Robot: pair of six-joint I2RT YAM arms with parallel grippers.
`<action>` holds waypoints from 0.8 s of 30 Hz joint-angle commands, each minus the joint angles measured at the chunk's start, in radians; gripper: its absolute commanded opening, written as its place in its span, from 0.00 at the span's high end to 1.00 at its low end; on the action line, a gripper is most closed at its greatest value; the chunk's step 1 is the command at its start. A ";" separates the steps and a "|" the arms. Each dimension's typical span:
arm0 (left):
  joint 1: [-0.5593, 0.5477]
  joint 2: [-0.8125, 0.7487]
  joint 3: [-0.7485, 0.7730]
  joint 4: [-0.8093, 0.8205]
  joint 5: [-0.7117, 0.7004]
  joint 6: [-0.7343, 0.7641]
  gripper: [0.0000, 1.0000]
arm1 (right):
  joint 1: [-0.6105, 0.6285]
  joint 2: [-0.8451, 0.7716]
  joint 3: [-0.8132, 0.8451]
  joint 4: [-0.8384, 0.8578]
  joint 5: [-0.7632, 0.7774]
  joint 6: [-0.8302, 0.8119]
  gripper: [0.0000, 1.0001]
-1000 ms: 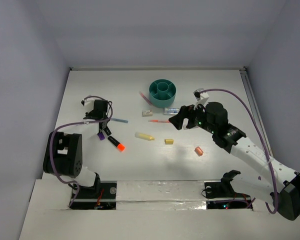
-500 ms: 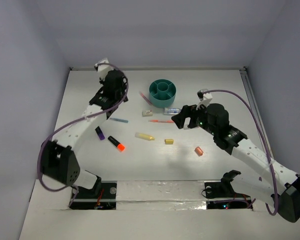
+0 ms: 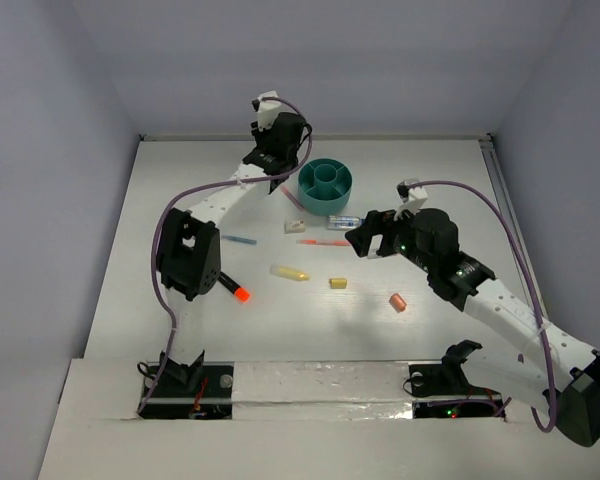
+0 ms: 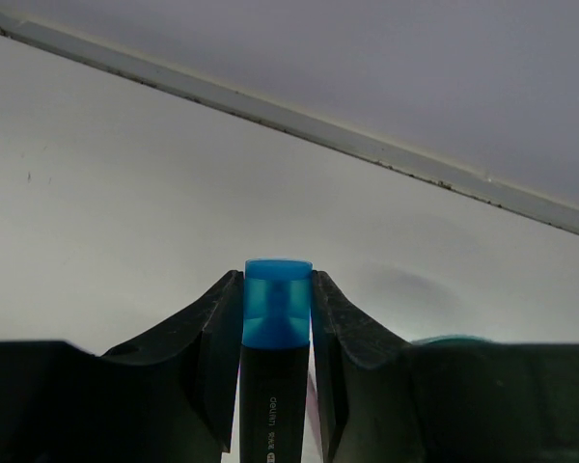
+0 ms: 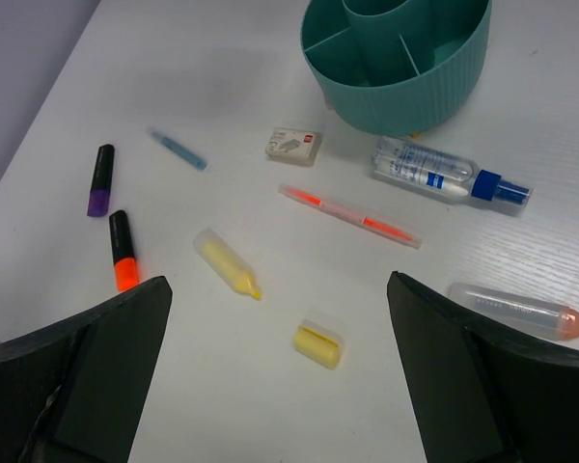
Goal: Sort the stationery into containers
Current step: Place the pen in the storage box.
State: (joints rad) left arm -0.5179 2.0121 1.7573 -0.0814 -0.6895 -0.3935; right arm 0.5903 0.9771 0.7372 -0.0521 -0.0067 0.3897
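Teal ribbed round organizer (image 5: pixel 405 96) | blue-capped black marker (image 4: pixel 275 357) | left jaws clamped

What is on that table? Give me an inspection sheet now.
Surface: white table, no spills seen.
Job's things: teal organizer upright; blue pen, orange-red pen, yellow marker, orange-capped marker, purple-capped marker, white eraser, yellow bit and blue-capped bottle lie loose on the table.
Clutter: nothing seen.
Grippers: left tool shut on blue-capped marker, raised near the organizer; right tool open above the loose items.
Cables: purple cables loop along both arms.
Surroundings: plain walls on three sides.
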 commanded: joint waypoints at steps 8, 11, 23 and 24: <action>-0.066 0.065 0.105 0.109 -0.114 -0.004 1.00 | 0.005 0.005 -0.001 0.041 0.013 0.003 0.00; -0.086 0.080 0.093 0.161 -0.130 -0.005 1.00 | 0.005 -0.001 -0.001 0.041 0.013 0.006 0.00; -0.128 0.208 0.175 0.256 -0.166 0.058 1.00 | 0.005 -0.025 -0.019 0.087 -0.047 0.020 0.00; -0.128 0.218 0.186 0.259 -0.171 0.064 1.00 | 0.005 -0.025 -0.021 0.090 -0.050 0.020 0.00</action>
State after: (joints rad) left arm -0.6529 2.2341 1.8786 0.1196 -0.8196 -0.3588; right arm 0.5903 0.9699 0.7231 -0.0257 -0.0391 0.4007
